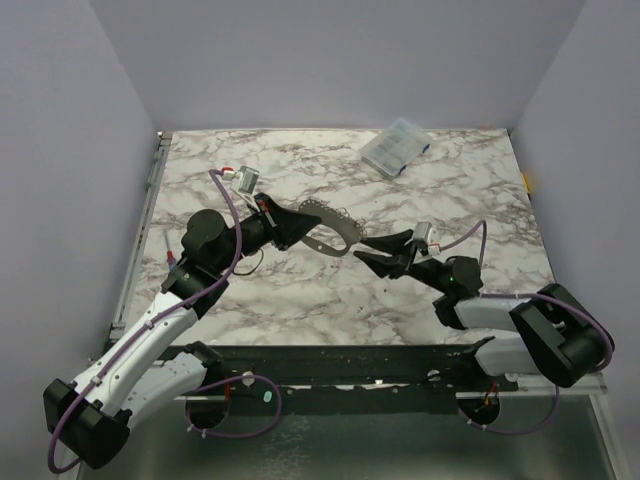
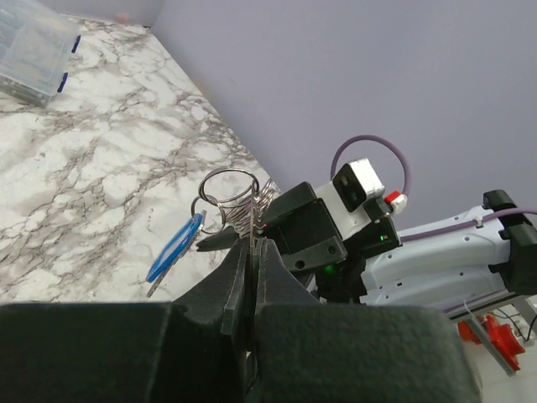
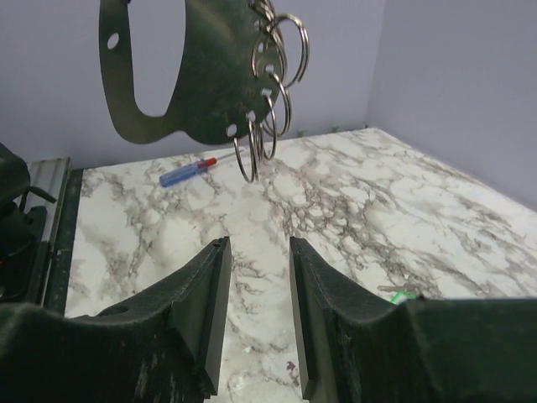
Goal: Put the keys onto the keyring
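Note:
My left gripper is shut on the keyring, a curved silvery band held above the table. In the left wrist view the band runs edge-on between the closed jaws of that gripper. Wire rings hang off it, and the blue key dangles from one of them. My right gripper stands open and empty, below and just short of the band and its rings. The green key lies on the marble, half hidden behind the right finger.
A clear plastic compartment box sits at the back of the marble table, also in the left wrist view. A blue-handled screwdriver lies near the table's left edge. Grey walls close in three sides.

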Controlling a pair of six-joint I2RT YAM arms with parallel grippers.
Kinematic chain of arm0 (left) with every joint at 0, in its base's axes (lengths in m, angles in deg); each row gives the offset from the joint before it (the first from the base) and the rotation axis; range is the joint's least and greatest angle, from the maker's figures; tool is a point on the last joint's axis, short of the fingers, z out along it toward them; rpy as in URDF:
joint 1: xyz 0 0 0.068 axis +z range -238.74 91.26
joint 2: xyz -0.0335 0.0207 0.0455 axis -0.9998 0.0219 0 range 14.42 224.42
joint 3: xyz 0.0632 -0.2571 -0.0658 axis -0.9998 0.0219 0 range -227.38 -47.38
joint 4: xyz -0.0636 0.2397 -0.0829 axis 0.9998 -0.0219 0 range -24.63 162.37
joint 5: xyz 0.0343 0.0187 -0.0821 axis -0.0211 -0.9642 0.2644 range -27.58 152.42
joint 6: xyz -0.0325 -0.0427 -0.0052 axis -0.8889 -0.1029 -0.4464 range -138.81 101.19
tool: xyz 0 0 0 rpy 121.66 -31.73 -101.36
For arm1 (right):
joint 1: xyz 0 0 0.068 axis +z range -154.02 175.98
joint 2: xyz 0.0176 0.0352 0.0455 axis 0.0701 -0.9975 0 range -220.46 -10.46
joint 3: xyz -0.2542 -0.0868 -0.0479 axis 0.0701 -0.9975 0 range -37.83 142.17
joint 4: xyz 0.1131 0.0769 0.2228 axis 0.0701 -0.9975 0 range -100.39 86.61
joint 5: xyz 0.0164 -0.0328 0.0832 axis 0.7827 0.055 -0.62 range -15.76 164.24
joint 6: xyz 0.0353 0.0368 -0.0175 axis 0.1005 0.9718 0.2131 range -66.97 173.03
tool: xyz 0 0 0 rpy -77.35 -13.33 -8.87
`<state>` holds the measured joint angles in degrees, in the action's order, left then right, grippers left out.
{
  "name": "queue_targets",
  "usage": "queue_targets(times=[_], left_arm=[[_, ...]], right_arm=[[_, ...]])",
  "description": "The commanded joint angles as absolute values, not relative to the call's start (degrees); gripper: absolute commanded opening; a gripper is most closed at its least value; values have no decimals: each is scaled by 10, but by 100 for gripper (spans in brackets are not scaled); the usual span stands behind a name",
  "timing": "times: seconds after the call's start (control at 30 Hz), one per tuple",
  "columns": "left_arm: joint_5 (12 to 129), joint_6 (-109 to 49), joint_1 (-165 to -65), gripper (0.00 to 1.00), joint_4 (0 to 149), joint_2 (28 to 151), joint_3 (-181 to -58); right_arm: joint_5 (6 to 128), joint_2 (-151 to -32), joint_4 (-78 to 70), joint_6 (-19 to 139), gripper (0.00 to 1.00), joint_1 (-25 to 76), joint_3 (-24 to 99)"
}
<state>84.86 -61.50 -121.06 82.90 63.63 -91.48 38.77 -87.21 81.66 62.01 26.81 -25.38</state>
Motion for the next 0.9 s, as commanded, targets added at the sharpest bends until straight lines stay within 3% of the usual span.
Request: queue_targets(times=[0.0,0.87], left_arm=[[850,-632,-1209,0,864,633,-907],[846,-633,-1209,0,898,627,-905]], right_arm=[[385,-854,947,607,42,273,-229],[396,-784,763,584,45,278,-196]])
